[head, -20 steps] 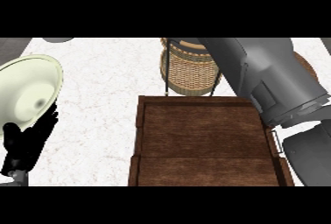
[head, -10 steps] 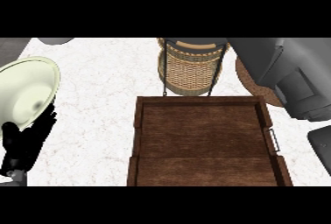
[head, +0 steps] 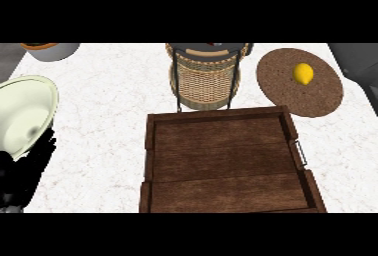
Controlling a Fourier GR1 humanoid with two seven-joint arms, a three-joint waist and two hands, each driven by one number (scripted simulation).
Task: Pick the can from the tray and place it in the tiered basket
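Observation:
The wooden tray (head: 150,165) lies in the middle of the head view with nothing on its floor. Behind it stands the tiered basket (head: 205,85), wicker below and a dark upper tier (head: 210,50) cut off by the view's top. A small reddish bit shows at that tier's top edge; I cannot tell whether it is the can. My left hand (head: 22,170) rests open at the lower left, fingers up. Of my right arm only a grey piece (head: 358,60) shows at the upper right edge; its hand is out of view.
A pale green bowl (head: 26,115) sits at the left, just above my left hand. A round brown mat (head: 299,100) with a yellow lemon (head: 303,73) lies right of the basket. A grey pot (head: 50,50) stands at the far left corner.
My right arm has drawn away from over the basket and tray toward the right edge, uncovering the mat and lemon. The left hand has stayed put.

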